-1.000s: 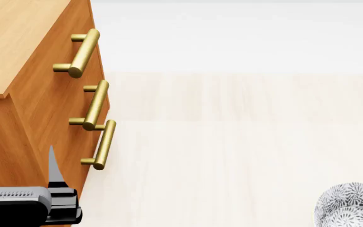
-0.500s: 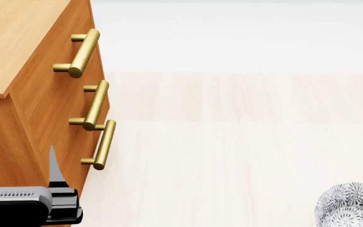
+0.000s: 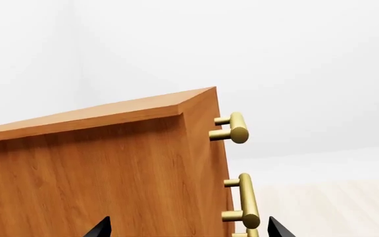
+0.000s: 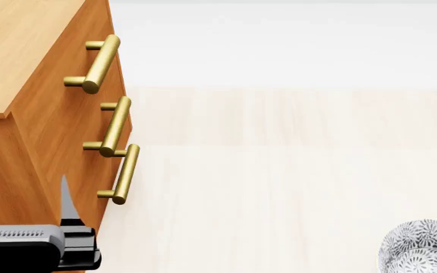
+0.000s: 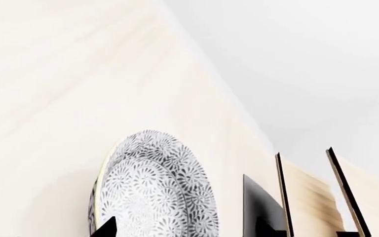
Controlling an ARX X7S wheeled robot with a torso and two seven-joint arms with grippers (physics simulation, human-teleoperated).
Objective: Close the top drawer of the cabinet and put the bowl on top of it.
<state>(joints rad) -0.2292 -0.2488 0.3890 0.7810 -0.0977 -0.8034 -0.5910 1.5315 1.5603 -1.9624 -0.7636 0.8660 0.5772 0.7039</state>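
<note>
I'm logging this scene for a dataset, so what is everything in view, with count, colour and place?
cabinet: one, orange-brown wood, head view's left.
bar handles: three, brass, down the cabinet front.
bowl: one, white with dark floral pattern, on the pale wood surface, head view's lower right.
slanted pale-wood structure: one, dark base, beside the bowl in the right wrist view.
left gripper: black fingertips apart, beside the cabinet.
right gripper: barely visible, state unclear.
</note>
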